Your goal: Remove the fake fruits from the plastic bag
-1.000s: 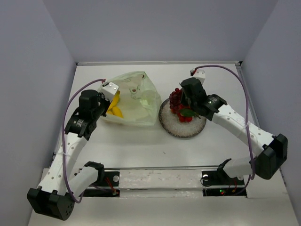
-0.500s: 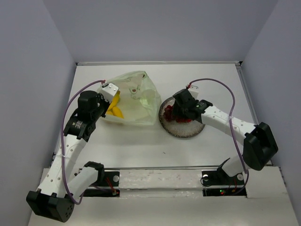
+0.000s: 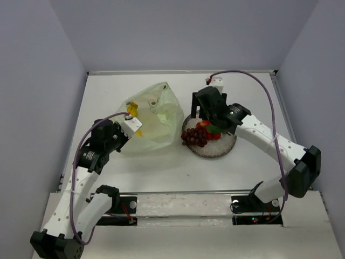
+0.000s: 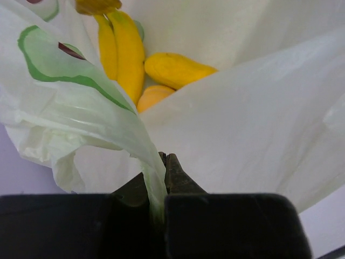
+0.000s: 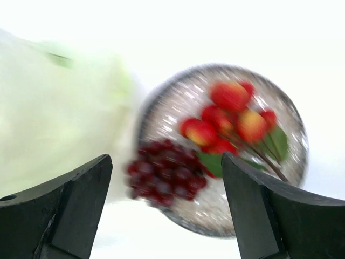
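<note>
Left wrist view: the left hand (image 4: pixel 161 164) is clenched on a fold of the plastic bag (image 4: pixel 242 124), with yellow fake fruits (image 4: pixel 175 70) inside it. From above, the bag lies on the worktop (image 3: pixel 161 167), just left of the speckled plate (image 3: pixel 227 150). The right hand (image 5: pixel 166 159) hangs released above the plate, grasping nothing. The grape bunch (image 3: pixel 194 136) lies at the plate's left rim, beside red pieces (image 3: pixel 211 133).

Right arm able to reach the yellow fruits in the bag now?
Probably yes. The yellow fruits lie inside the plastic bag, by the mouth edge that the left gripper pinches. The right gripper, open above the plate, is at the bag's opposite side and would likely have to reach over it.
</note>
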You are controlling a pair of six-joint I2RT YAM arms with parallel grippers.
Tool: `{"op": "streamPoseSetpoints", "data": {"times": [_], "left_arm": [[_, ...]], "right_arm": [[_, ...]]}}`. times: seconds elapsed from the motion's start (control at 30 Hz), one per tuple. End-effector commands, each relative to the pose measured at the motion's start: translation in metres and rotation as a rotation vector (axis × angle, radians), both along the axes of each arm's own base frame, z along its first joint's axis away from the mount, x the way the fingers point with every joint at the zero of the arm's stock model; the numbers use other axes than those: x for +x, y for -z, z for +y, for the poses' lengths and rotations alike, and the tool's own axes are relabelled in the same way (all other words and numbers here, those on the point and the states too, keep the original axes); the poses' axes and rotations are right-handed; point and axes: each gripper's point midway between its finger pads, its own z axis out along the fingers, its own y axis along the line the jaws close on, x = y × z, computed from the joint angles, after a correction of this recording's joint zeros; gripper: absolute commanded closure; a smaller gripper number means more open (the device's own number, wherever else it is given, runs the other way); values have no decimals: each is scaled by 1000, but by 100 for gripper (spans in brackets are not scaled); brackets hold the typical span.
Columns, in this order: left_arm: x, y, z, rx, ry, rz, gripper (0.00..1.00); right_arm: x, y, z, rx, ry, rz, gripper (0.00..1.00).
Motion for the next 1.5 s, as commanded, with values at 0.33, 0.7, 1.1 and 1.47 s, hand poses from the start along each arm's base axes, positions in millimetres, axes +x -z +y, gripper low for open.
{"op": "streamPoseSetpoints", "data": {"times": [0.33, 0.7, 1.1, 1.47], "left_arm": [[-26, -10, 20, 33, -54, -81, 99], [-37, 11, 21, 50, -24, -56, 99], [-36, 14, 19, 51, -14, -43, 98], [-27, 11, 21, 63, -36, -56, 98]], "right_arm": [[-57, -84, 277, 444, -836, -179, 37], [0, 69, 319, 275, -660, -15, 27], [19, 161, 345, 101, -632, 6, 7], [1, 177, 321, -83, -570, -18, 66]]}}
